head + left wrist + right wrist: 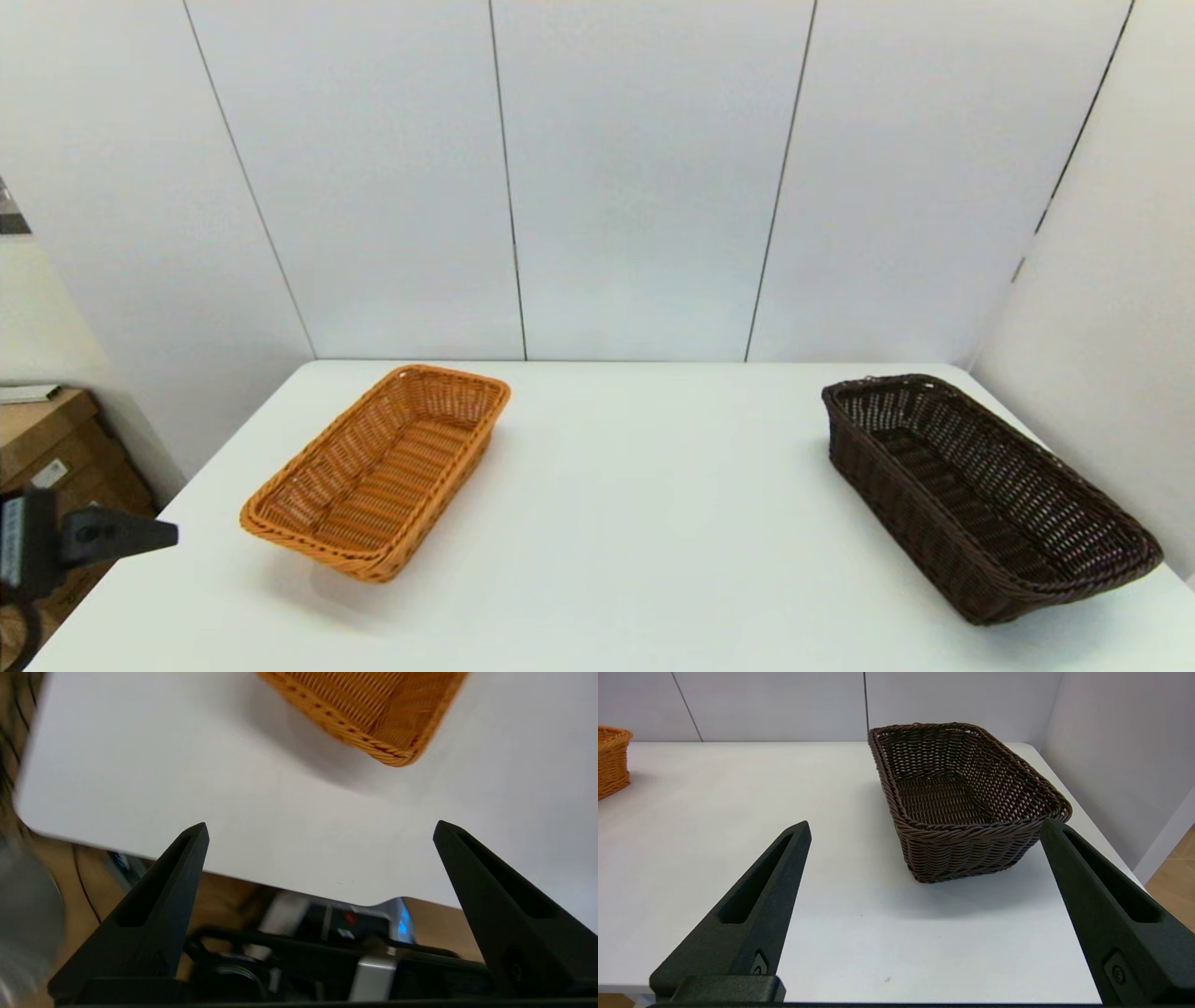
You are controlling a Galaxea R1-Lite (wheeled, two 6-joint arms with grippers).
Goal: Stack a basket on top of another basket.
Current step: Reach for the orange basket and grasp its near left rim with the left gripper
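The white table (635, 523) is the landmark here. The orange basket (378, 471) sits on the table's left part, flat on its bottom, w/ nothing inside. Its long side runs at a slant, far end tipped toward the table's middle. The dark brown basket (985, 490) sits on the table's right part, close to the right edge & near the white wall (1102, 280) on that side. It is flat on its bottom too, w/ nothing in it, and slants the other way. The 2 baskets are well apart, w/ bare table between them. Neither one is on top of the other.

The left gripper (320, 828) hangs off the table's left front corner, higher than the orange basket. In the head view only a bit of it shows (121, 534), beside the table's left edge. Its jaws are spread wide & hold nothing. From its wrist view a corner of the orange basket (373, 714) shows past the fingers (168, 896), not touching them.

The right gripper (924, 828) is at the table's front edge, facing the dark brown basket (966, 798). Its jaws are spread wide too & hold nothing. One finger (1101, 896) lines up w/ the basket's near corner, but I can't tell if it touches. The head view does not show this gripper.
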